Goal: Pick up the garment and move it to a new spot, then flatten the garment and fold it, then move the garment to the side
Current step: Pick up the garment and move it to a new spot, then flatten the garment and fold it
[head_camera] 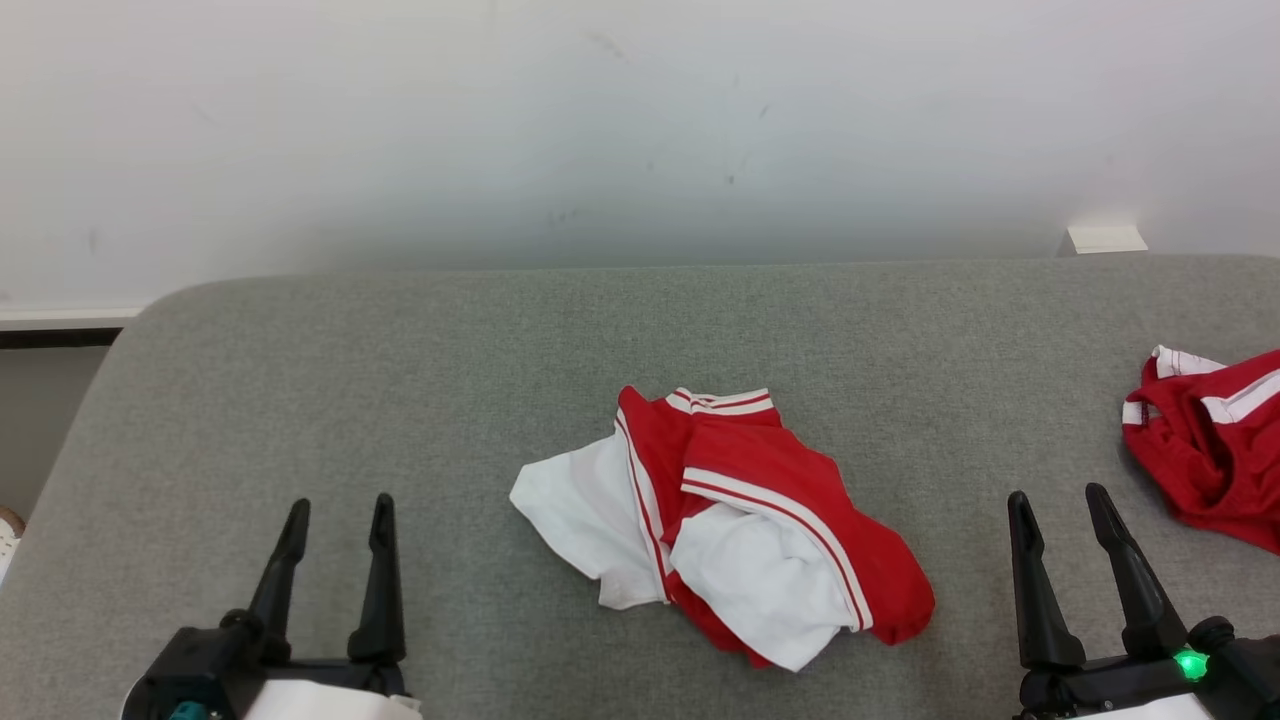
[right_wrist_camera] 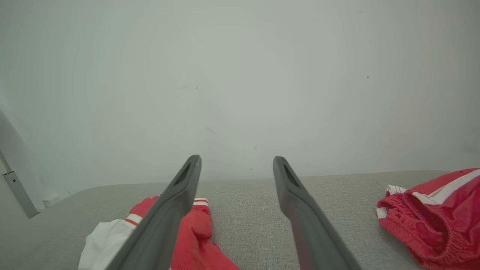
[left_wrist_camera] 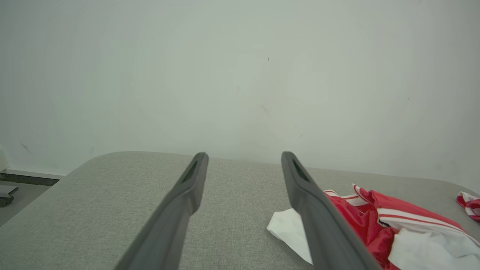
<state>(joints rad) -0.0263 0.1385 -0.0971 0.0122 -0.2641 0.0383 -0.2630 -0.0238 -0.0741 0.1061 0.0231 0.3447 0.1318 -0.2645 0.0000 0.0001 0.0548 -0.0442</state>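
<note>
Grey padded table (head_camera: 300, 400), white wall (head_camera: 640, 120) behind; garment (head_camera: 740, 520) crumpled mid-table, untouched.
Our left gripper (head_camera: 340, 503) and right gripper (head_camera: 1056, 494) both have fingers spread apart, empty, near the front edge, well clear of the garment on either side. Its folds hide its real outline; we can't tell front from back. Far right, second red garment (head_camera: 1215, 440) is cut off by the view's edge. By the wall, small white item (head_camera: 1105, 238): can't identify.

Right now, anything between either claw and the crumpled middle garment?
Nothing visible. Only bare grey surface lies between the garment and the left claw or right claw, both open. A second red garment sits far right, outside both paths.
</note>
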